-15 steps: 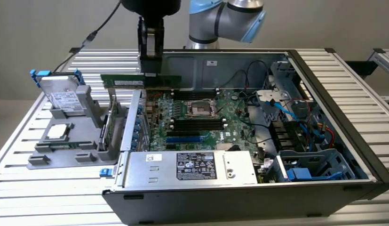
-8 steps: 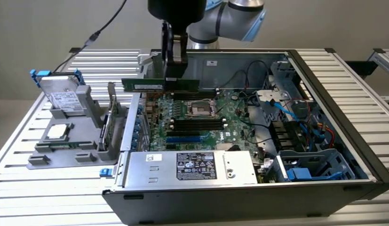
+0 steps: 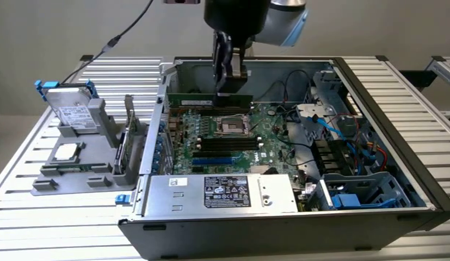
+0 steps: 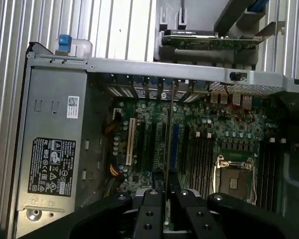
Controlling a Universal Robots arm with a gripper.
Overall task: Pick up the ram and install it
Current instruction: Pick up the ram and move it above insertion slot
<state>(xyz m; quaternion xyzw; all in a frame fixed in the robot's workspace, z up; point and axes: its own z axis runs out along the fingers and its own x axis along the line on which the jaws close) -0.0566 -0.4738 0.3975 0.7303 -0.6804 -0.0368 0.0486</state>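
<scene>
Closest in the exterior view is the silver power box [image 3: 225, 193], at the front of the open computer case [image 3: 283, 234]. Behind it lies the green main board [image 3: 272, 144] with its long black slots [image 3: 225, 143] and a square socket [image 3: 232, 126]. The black slots I can see look bare.

Farther back, the gripper [image 3: 231, 93] hangs over the far part of the board. Its fingers are pinched nearly closed on the ram [image 3: 209, 101], and they hold it near its middle. The ram is up in the air, lying level, and it does not seem to touch the board.

In the wrist view the gripper [image 4: 165, 201] holds the ram [image 4: 168, 134] edge-on, so the ram looks like a thin line over the board.

So the picking up looks done. Putting the ram into a slot is not done yet.
</scene>
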